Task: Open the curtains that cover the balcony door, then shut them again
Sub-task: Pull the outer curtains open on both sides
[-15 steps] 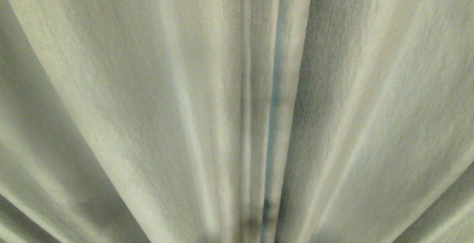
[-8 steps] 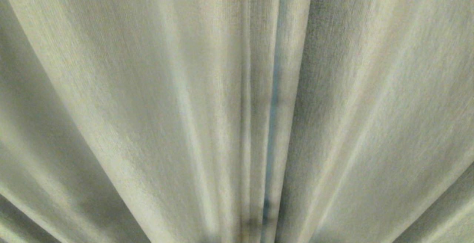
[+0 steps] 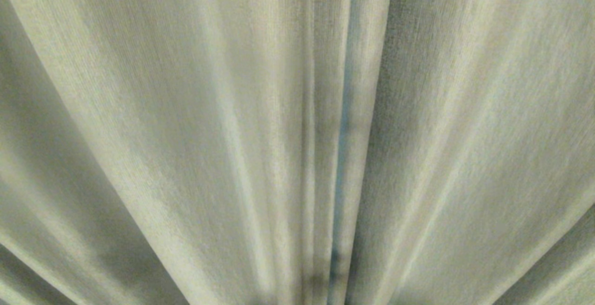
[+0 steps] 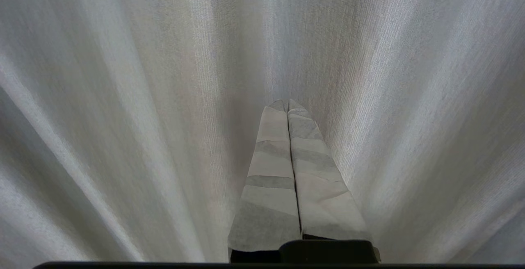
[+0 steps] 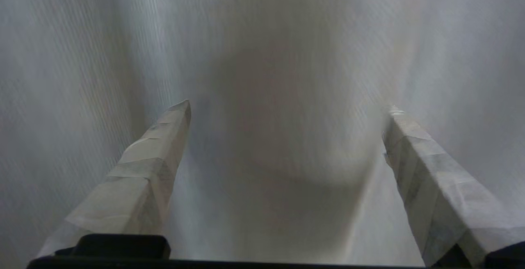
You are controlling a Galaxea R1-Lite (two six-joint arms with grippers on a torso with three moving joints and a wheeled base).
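Head view unchanged: curtains drawn; right tool spread.

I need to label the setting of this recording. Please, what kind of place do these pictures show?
Probably indoors, right in front of a curtained window or door. Pleated beige-grey curtains fill every view, and a thin bluish slit runs where two panels meet. Nothing else of the room shows.

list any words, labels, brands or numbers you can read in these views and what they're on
None: no text, label, brand or number shows in any view.
The curtains fill all three views as plain woven fabric with no tag or print.
The left gripper and the right gripper wear blank pale tape wrap, with no markings.
The thin bluish slit between the curtain panels shows nothing readable.
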